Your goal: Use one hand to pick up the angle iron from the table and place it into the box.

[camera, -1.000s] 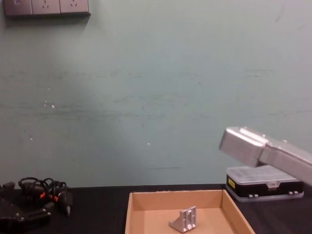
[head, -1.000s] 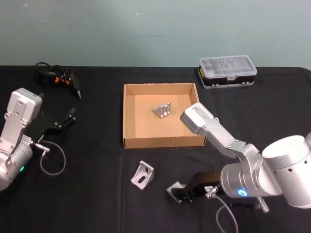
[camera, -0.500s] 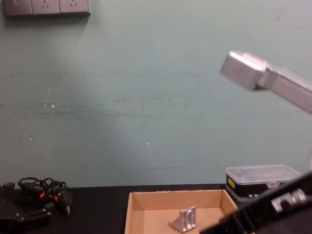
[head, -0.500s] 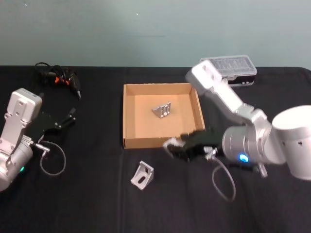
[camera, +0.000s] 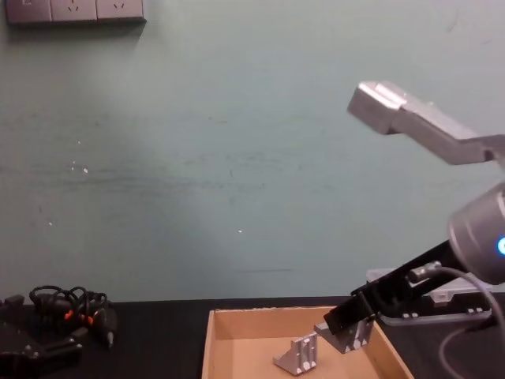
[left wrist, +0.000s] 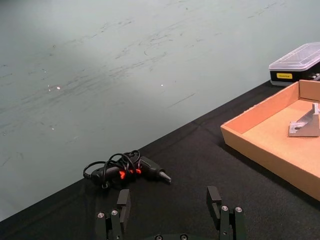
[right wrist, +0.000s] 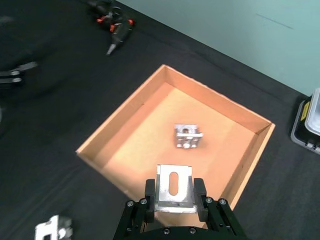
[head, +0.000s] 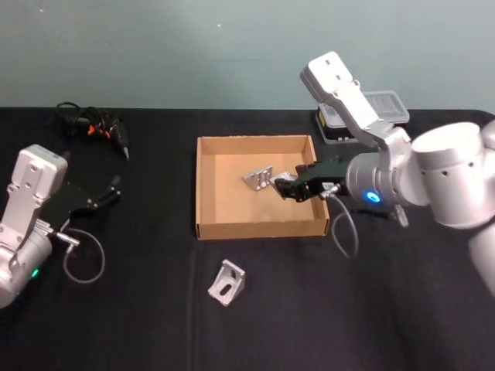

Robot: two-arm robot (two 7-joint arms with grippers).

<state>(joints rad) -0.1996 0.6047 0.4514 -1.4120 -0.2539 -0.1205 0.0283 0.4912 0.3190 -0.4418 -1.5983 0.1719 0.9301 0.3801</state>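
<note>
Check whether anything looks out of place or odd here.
Nothing is spilled or damaged. One angle iron lies on the table in front of the box, outside it; another lies inside, and the right gripper holds a third over the box. The left gripper sits open at the table's left.

place: robot lab or workshop | evidence: matte black table (head: 155, 325), bare green wall (camera: 197, 158), sockets (camera: 75, 11) upper left, corded hand tool (head: 100, 127), plastic parts case (left wrist: 296, 64)
</note>
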